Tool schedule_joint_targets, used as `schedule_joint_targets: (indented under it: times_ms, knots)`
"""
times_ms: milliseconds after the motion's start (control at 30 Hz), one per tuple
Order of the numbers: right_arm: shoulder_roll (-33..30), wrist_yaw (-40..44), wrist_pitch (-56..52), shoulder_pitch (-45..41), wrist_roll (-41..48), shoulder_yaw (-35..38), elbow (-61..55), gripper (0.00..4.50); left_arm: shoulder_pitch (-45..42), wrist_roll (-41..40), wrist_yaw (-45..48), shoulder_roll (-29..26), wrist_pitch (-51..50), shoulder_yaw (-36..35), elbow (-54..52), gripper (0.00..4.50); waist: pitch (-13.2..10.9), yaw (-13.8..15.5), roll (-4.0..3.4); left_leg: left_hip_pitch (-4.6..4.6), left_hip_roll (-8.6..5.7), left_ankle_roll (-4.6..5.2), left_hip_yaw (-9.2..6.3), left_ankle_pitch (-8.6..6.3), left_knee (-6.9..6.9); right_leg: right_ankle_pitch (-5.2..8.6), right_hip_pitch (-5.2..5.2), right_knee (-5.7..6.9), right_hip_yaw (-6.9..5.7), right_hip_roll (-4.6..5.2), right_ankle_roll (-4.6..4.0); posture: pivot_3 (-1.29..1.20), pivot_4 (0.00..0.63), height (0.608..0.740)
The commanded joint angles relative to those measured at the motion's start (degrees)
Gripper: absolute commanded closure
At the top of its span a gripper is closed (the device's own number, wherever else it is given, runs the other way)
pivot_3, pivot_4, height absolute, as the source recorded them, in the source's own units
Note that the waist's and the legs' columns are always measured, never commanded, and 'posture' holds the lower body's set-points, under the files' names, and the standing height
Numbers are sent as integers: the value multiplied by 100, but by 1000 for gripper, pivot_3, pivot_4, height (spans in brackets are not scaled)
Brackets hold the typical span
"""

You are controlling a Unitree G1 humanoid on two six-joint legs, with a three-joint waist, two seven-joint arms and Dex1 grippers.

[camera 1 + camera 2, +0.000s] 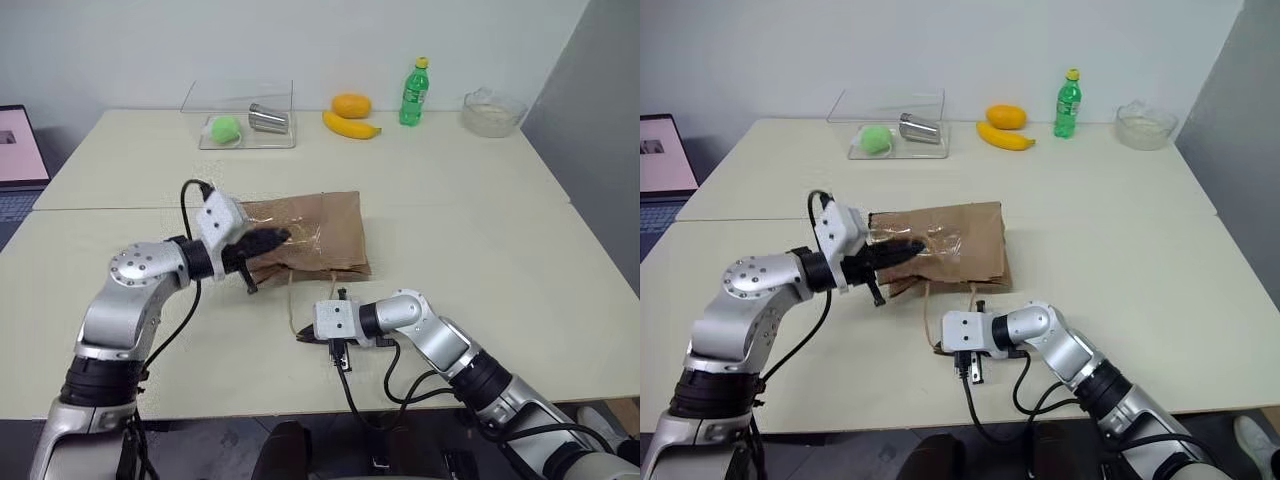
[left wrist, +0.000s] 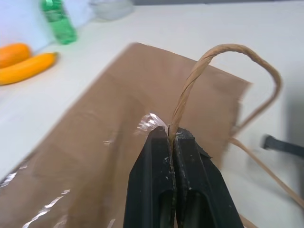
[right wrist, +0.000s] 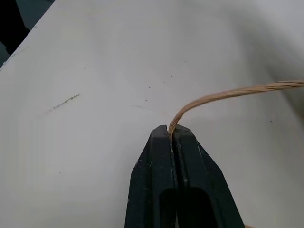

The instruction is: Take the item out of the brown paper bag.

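Pale tabletop stretches from a white wall down to the near edge, with a seam running across it just behind the bag. On the far left a laptop sits partly in sight. The bag lies flat near the middle of the table, creased, with shiny tape strips across its face; nothing of the item can be seen, so I cannot tell whether it is inside. The left gripper hovers over the bag's left end, fingers pinched tight on one cord handle, which loops up and away from the fingertips. The right gripper is low over the table just in front of the bag, also clamped shut, on the other cord handle, which trails from its tips back toward the bag's front edge. Along the far side stands a clear tray holding a green ball and a metal cup lying on its side. To the right of the tray are a banana with an orange just behind it, then an upright green bottle, and farthest right a glass bowl, well apart from the bag.
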State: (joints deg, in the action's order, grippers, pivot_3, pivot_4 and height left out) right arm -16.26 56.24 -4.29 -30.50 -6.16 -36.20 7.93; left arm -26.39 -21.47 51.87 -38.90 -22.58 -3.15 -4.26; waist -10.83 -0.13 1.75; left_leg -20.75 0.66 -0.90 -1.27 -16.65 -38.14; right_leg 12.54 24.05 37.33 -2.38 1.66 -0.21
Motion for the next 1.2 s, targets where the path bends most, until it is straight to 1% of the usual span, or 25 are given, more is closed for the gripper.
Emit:
schedule_joint_targets:
  times_ms: [33,167,267,533,767,933,1200]
  knots:
    - [-295,-117,-102,75,-556,-141,403,4473,-396,-191,-216,50,-160,-337,78,4500,2,4,0,0,0,0,0,0,0,0,0,0,0,0,0,0,150,740]
    - [-421,-140,16,164,-757,-290,410,4473,-736,-201,-269,31,-245,-377,347,4500,22,5,3,0,0,-1,-2,0,-1,0,-2,0,-2,1,0,0,150,740]
    - [-468,-126,15,225,-757,-324,361,4473,-885,-184,-295,40,-265,-406,496,4500,55,6,-14,2,-3,-1,0,0,0,0,-5,-5,0,2,1,0,150,740]
    - [-597,-87,94,272,-861,-324,304,4473,-1510,-48,-368,-36,-28,-546,1264,4500,65,22,-12,5,-9,-1,-4,0,-1,0,-19,-15,-1,3,2,0,150,740]
    - [-489,-436,318,145,-702,5,92,4473,-1399,-62,-418,-59,-72,-573,1160,4500,65,21,-13,7,-9,-2,-3,1,-1,-1,-23,-20,1,5,3,0,150,740]
    - [-569,-284,379,64,-422,222,-334,4473,-1334,-34,-571,24,81,-599,1098,4500,63,21,-10,3,-8,-2,-4,1,-1,-1,-21,-21,1,5,3,0,150,740]
    - [-585,-250,389,118,-430,239,-533,4473,-1326,-148,-632,69,52,-667,1051,4500,62,0,-9,-10,2,-2,-1,1,4,-1,1,-20,4,-6,2,0,150,740]
